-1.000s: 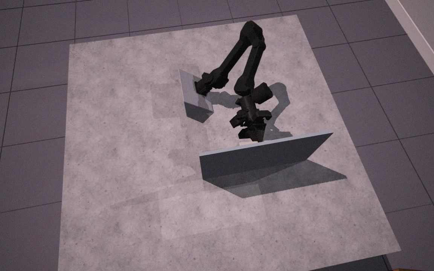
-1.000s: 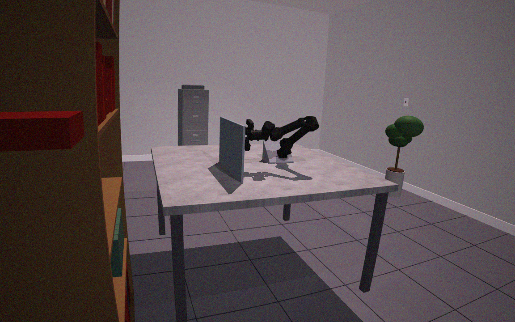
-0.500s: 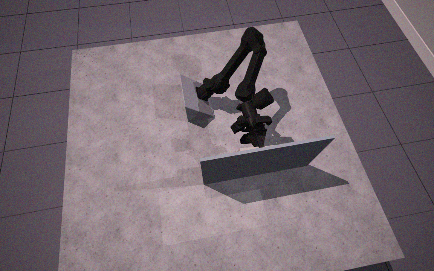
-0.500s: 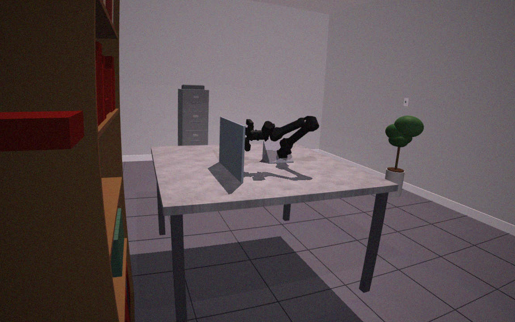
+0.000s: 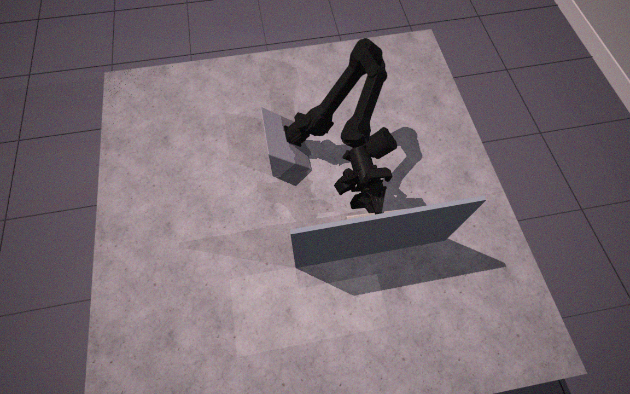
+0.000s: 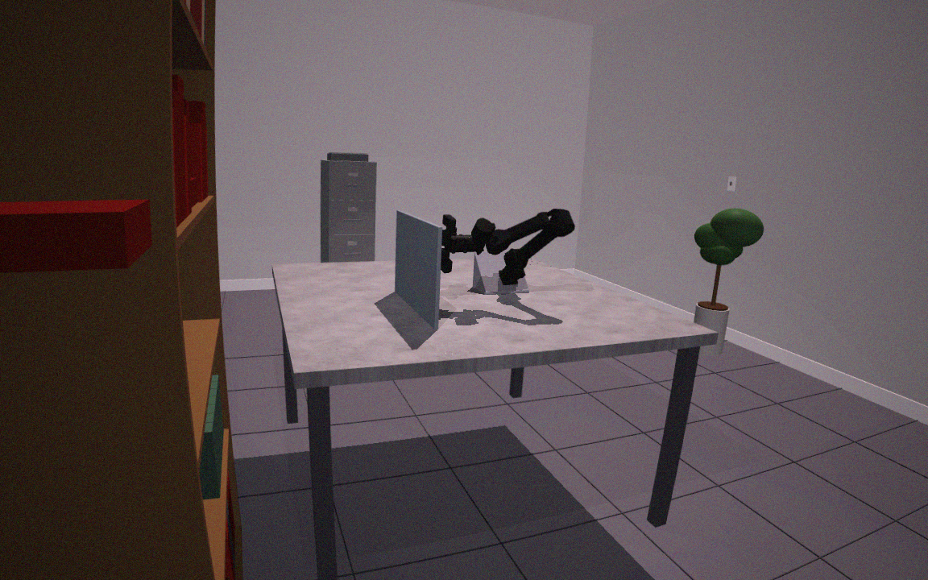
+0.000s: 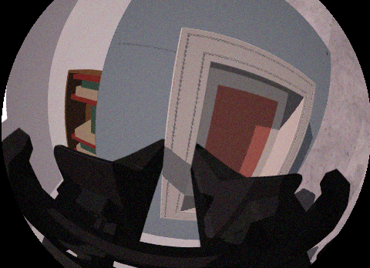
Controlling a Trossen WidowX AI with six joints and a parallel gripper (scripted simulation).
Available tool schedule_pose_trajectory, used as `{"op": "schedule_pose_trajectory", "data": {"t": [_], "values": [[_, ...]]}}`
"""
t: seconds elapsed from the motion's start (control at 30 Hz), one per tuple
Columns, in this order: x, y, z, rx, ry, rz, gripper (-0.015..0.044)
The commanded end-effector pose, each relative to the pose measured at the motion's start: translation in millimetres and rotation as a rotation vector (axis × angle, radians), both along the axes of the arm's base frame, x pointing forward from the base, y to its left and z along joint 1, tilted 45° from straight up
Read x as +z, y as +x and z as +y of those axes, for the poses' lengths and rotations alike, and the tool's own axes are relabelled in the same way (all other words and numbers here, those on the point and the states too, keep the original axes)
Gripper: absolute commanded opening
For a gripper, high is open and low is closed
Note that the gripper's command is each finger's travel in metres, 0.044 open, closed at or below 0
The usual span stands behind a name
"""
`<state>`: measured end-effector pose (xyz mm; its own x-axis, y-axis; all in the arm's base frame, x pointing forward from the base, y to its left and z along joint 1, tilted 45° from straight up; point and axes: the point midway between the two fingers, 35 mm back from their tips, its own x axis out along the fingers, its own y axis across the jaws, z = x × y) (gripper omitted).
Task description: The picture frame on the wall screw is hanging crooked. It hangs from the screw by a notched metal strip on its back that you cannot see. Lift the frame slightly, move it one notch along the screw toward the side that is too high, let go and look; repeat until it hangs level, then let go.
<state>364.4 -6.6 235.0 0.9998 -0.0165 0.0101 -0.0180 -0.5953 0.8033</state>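
The cream picture frame with a red picture hangs against the blue-grey wall panel. In the wrist view, turned sideways, up lies to the left, and the frame's top bar runs between my fingers. My gripper is shut on this top bar, toward one end of it. In the exterior view the panel hides the frame and my fingertips. The screw and the notched strip are hidden. The top bar looks slanted in the wrist view, but the curved view leaves the exact tilt unclear.
The panel stands upright on the stone-look table. A grey wedge-shaped block stands under the arm's base. A bookcase stands beyond the panel. A filing cabinet and a potted plant are farther off.
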Motion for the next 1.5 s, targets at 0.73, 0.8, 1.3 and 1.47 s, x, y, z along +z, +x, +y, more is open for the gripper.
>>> {"op": "schedule_pose_trajectory", "data": {"t": [0.73,0.8,1.3,1.47], "values": [[-1,0,1,0.002,0.142,-0.005,0.0000],[-1,0,1,0.002,0.150,-0.006,0.0000],[-1,0,1,0.003,0.150,-0.004,0.0260],[2,-11,1,0.001,0.121,-0.003,0.0260]]}}
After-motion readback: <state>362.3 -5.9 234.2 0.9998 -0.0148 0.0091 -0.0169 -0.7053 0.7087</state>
